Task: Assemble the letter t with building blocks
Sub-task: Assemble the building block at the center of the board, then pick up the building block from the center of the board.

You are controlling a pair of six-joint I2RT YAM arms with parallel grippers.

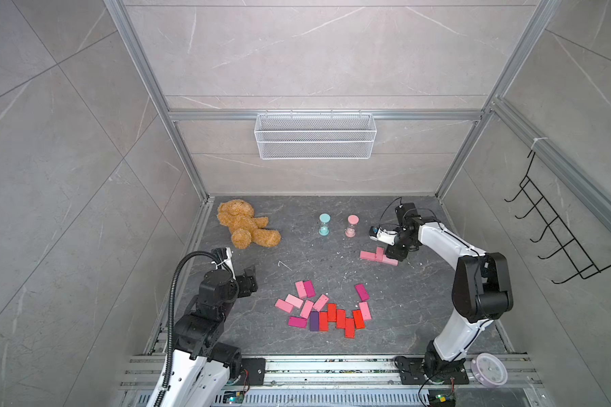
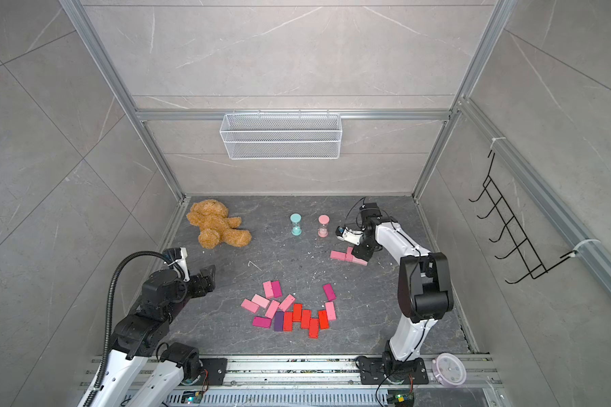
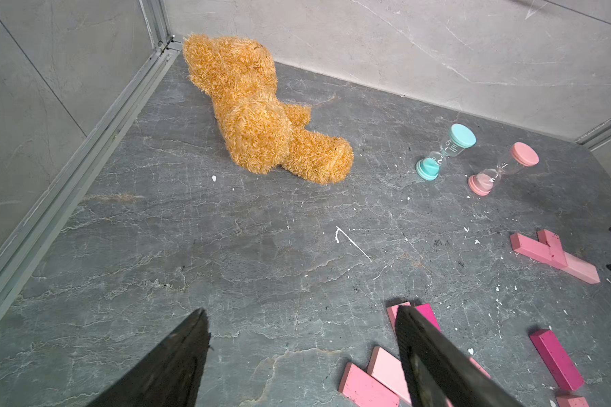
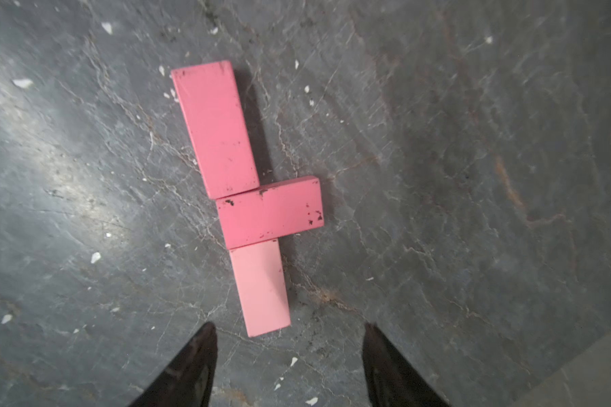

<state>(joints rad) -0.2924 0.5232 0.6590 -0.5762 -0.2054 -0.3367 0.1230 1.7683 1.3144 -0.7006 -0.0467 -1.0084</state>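
Building blocks (image 1: 323,312) lie mostly in a loose pile of pink, magenta, red and one purple at the front middle of the dark stone floor (image 1: 297,253). Three pink blocks (image 4: 270,211) sit apart toward the far right, all touching: two in line, with one crosswise between them jutting to one side. Right gripper (image 4: 289,327) hovers just off the palest block's end, jaws apart, holding nothing. Left gripper (image 3: 300,310), jaws wide apart, hangs beside the pile. Markings on the teal hourglass (image 3: 445,151) are too small to read. A white wire basket (image 1: 314,141) hangs on the back wall. Bare floor separates pile and trio.
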